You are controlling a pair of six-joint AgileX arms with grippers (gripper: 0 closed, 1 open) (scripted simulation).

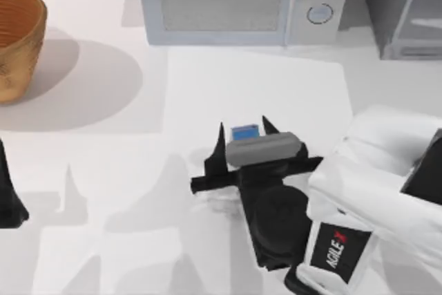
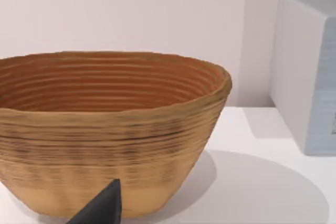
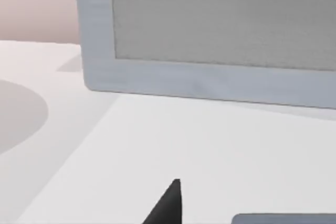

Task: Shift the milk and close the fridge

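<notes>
The milk (image 1: 245, 132) shows as a small blue top standing on the table in front of the microwave, near the middle. My right gripper (image 1: 244, 128) is open and reaches down around it, one black finger (image 1: 221, 139) on each side with a gap to the carton. The carton's lower part is hidden by the wrist. The fridge (image 1: 407, 12) is the grey cabinet at the back right corner, its pale glass door angled outward. My left gripper (image 1: 10, 198) is parked at the table's left edge.
A white microwave (image 1: 235, 1) with two round knobs stands at the back centre, also close ahead in the right wrist view (image 3: 210, 24). A woven brown basket (image 1: 17, 39) sits at the back left, large in the left wrist view (image 2: 110, 129).
</notes>
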